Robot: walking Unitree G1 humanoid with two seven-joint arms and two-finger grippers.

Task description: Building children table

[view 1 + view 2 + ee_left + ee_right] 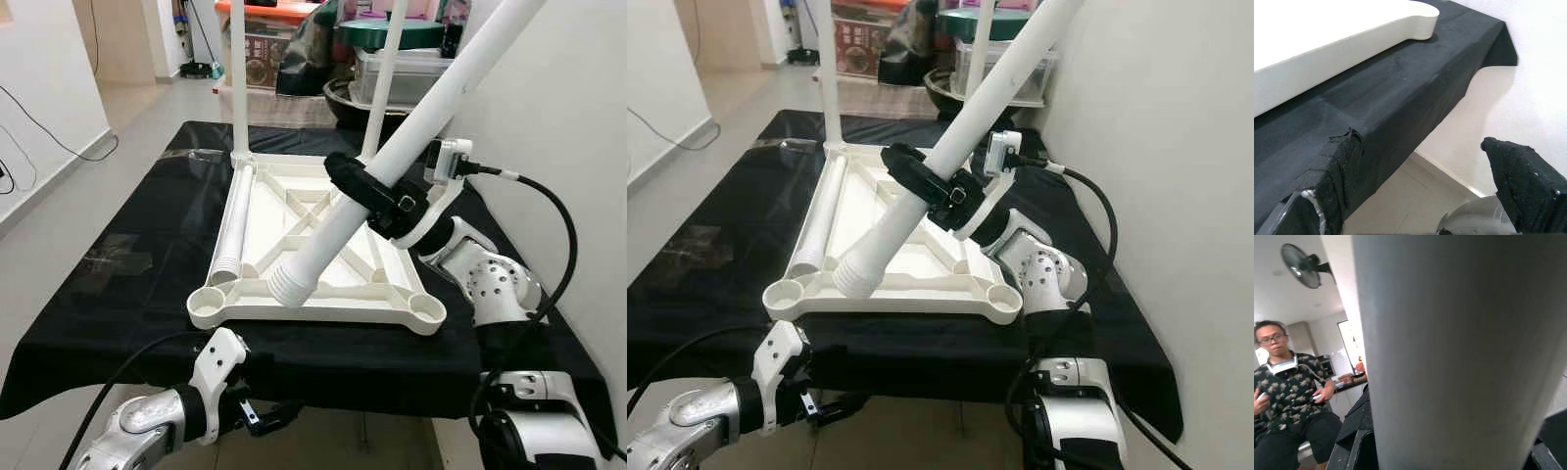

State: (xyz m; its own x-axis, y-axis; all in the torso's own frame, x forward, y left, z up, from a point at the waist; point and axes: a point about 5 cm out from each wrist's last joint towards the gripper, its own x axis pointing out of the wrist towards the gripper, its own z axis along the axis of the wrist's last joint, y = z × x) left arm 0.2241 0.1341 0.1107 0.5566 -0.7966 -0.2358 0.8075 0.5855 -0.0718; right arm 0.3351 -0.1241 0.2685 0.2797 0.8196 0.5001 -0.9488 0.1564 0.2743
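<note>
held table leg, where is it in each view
Left eye: held leg slants from upper right to ribbed end at centre, in the right gripper.
Right eye: same slant.
Left wrist: not in it.
Right wrist: broad white column.
Shared landmark: white tabletop.

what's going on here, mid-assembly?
Yes. An upturned white tabletop lies on a black-covered table. Two legs stand in its far corners and a third leg lies loose inside it. The right gripper holds a fourth leg tilted, threaded end near the front edge. The left gripper hangs open below the table edge.
</note>
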